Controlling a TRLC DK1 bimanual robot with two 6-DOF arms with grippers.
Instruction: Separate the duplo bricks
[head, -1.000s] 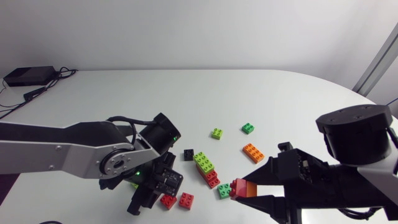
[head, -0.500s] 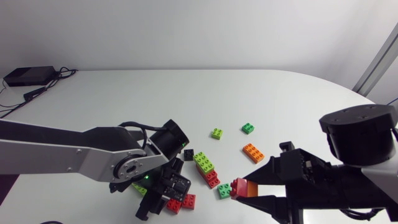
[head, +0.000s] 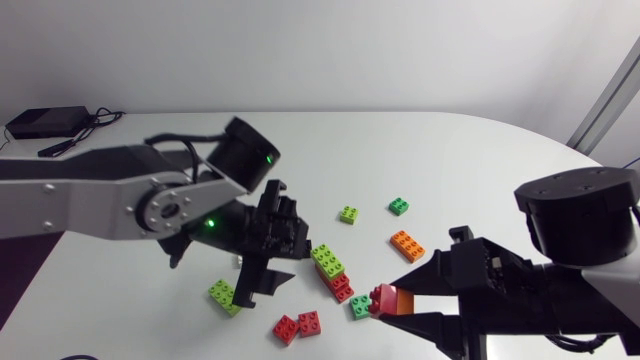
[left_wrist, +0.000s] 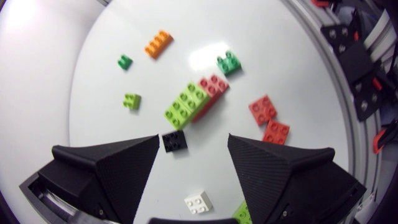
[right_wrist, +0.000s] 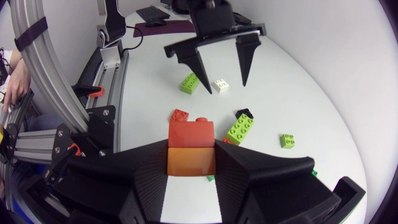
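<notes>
White tabletop (head: 450, 150), scattered duplo bricks (head: 332, 270).
Left end effector (left_wrist: 193, 140) wide; right end effector (right_wrist: 191, 158) clamps a seemingly joined red-orange stack (right_wrist: 191, 142).

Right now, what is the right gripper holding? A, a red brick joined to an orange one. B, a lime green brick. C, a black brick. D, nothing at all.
A: the right wrist view shows the red-and-orange stack clamped from both sides in the right gripper.
</notes>
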